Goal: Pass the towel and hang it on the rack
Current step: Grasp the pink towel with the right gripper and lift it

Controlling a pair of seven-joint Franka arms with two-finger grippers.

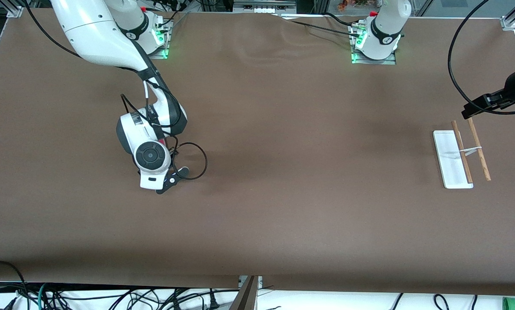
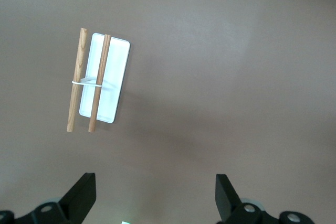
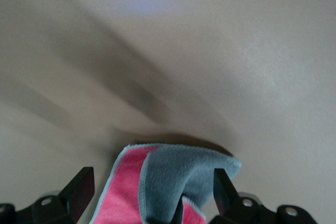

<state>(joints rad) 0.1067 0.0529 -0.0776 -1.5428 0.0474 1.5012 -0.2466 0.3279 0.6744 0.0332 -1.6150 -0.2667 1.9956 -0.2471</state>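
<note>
1 towel (image 3: 163, 182) | 1 rack (image 2: 100, 82) (two rods) | left gripper (image 2: 155, 198) spread, empty | right gripper (image 3: 152, 192) spread around towel

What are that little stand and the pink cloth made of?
The rack: its rods look like bare light wood, grain showing; the base seems smooth white plastic, slightly glossy. The towel looks like soft fleecy fabric, probably microfiber, pink and grey with a pale stitched edge.

brown table (image 1: 283, 172), cables (image 1: 110, 297) along its edge
</note>
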